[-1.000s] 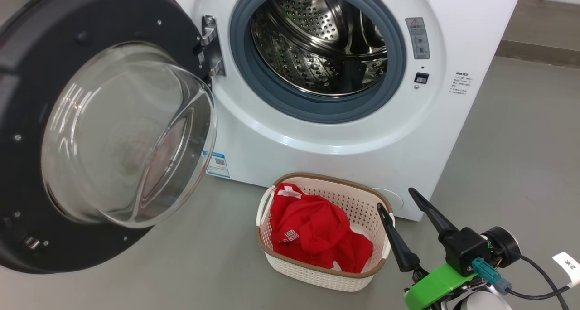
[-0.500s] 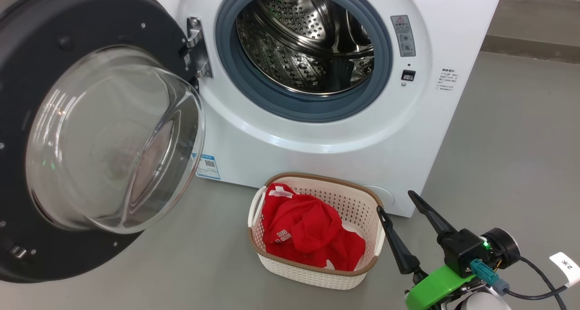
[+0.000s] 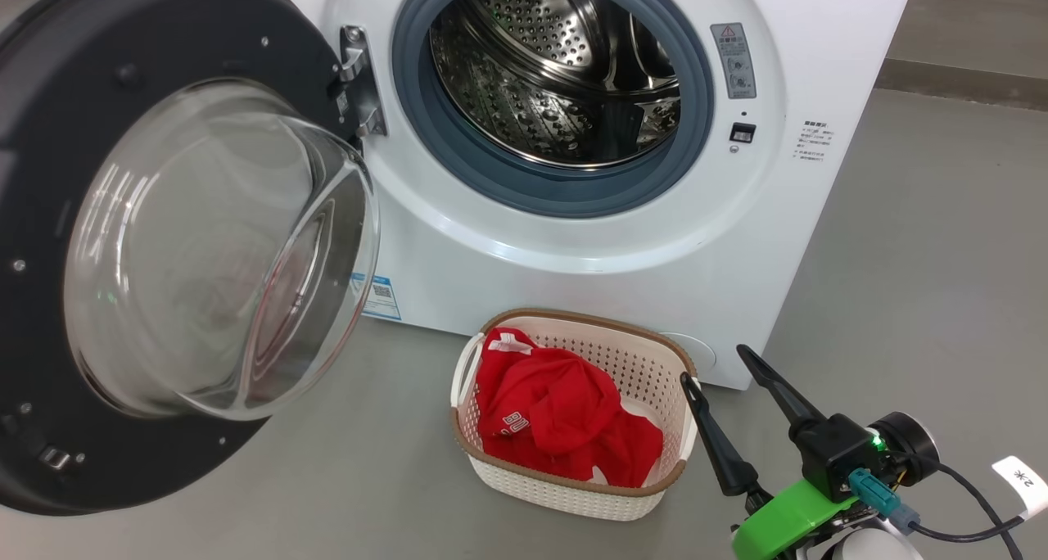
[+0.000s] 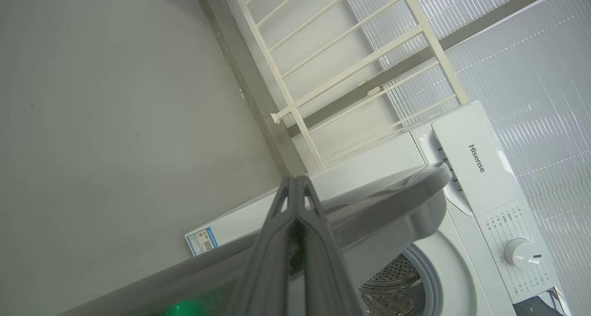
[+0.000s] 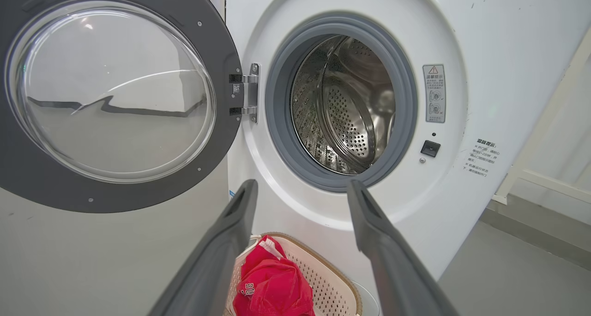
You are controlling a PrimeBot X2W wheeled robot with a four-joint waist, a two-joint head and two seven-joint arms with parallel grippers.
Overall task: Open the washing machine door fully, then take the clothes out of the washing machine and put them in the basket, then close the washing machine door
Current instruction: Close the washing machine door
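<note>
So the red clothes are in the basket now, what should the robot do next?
Probably push the big round black-rimmed glass door toward shut. The perforated steel drum looks empty, the red clothes lie in the cream perforated plastic basket, and the shut left fingers are by the door's rim.

Grey floor [image 3: 941,257] bearing a washing machine [image 3: 573,273] and a basket [image 3: 565,494]

The floor is smooth, plain grey. The white washing machine stands on it at the far side. The small cream basket with a brown rim stands nearer, just in front of the machine's base; whether they touch cannot be told. A darker strip [image 3: 966,77] runs along the floor's far right edge.
</note>
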